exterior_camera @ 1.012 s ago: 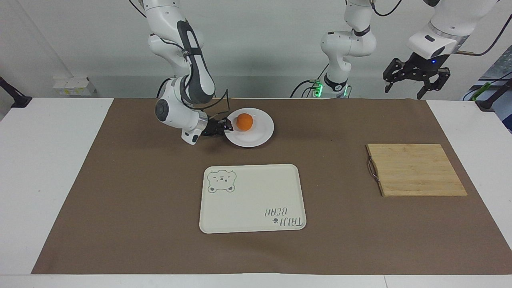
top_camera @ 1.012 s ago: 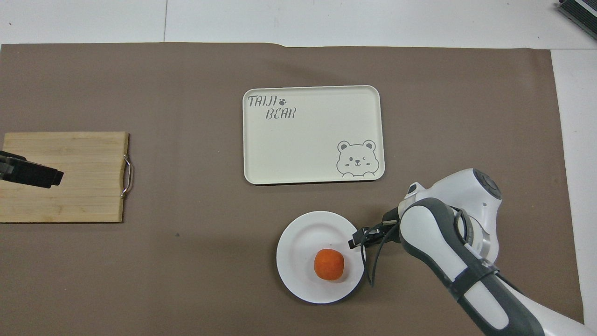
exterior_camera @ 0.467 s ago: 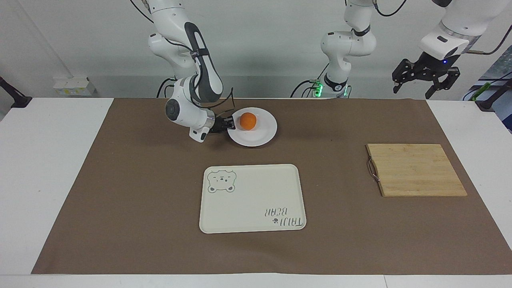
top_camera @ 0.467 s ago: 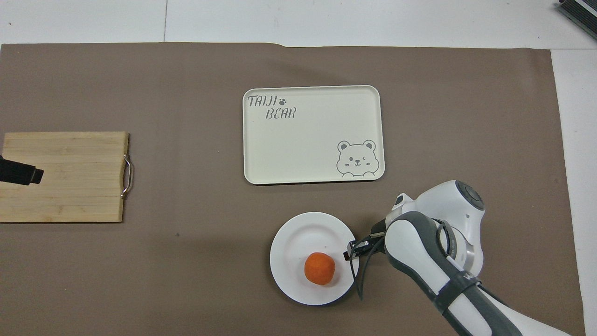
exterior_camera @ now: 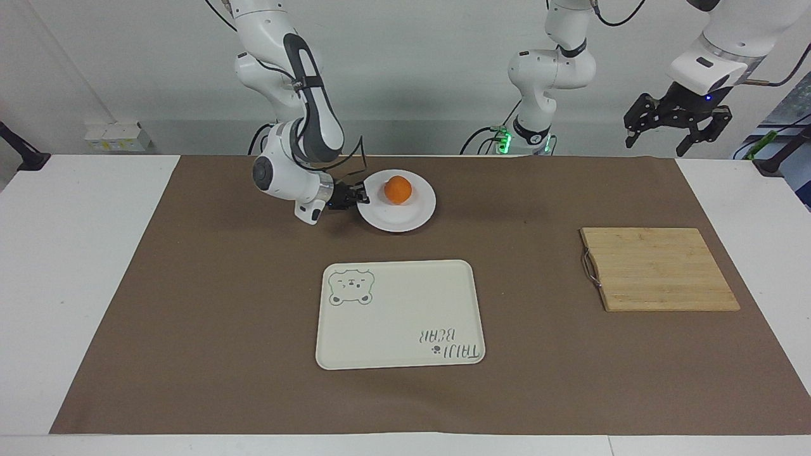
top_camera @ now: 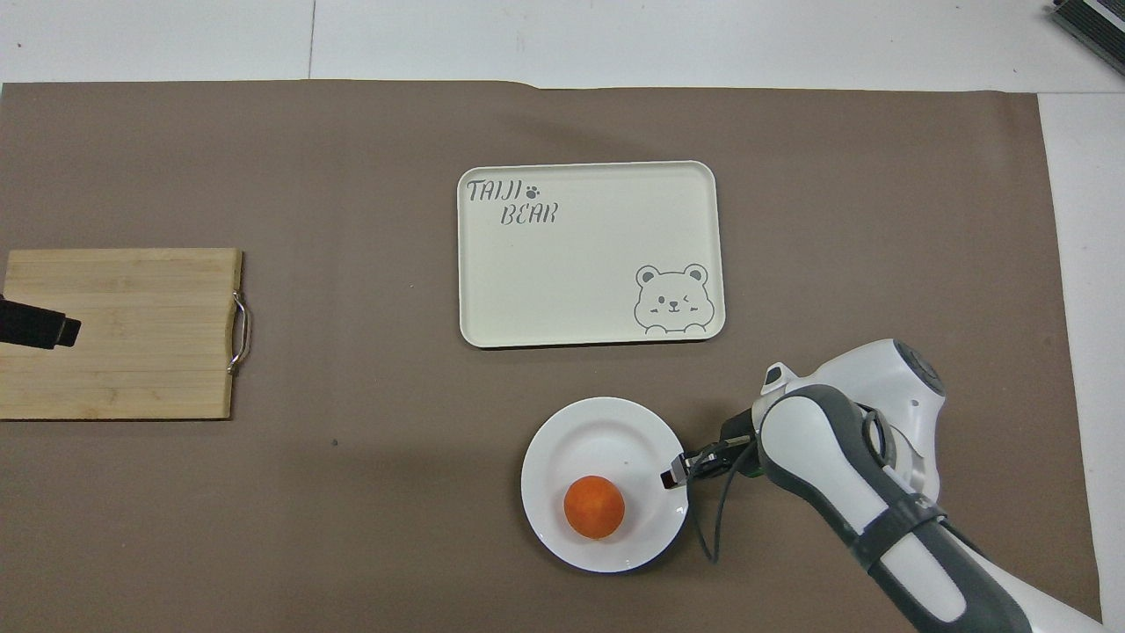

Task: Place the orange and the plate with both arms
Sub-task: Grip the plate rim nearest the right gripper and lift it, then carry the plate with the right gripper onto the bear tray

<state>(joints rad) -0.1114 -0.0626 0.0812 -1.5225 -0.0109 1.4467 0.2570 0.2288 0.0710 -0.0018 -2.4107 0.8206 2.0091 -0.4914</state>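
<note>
The step in hand was the gripping of the plate (exterior_camera: 397, 201); the right gripper (exterior_camera: 361, 198) sat low at the plate's rim, left of centre in the upper half of the facing view, its fingertips closed together on that rim; the plate, glossy and white, lay on the brown mat (exterior_camera: 190, 316) above the cream tray (exterior_camera: 400, 314) in that view, with the orange (exterior_camera: 398, 189) resting in it, toward the upper part of the dish.

The left gripper (exterior_camera: 676, 124) hung high at the upper right of the facing view, over the table's edge above the wooden board (exterior_camera: 659, 268), its fingers spread apart and holding nothing; that arm waited.

The next move, as I judge it, called for a level lift or slide of the plate toward the tray; any tilt could roll the orange off, since it lay loose; a pinch on one edge alone gave little support.

Against the earlier frames, the right gripper had gone from partly open at the rim to fully pinched; the plate had shifted slightly under it; the orange had rolled across the dish, away from the fingertips; the left gripper had shifted only slightly toward the frame's right side, at the same height.
</note>
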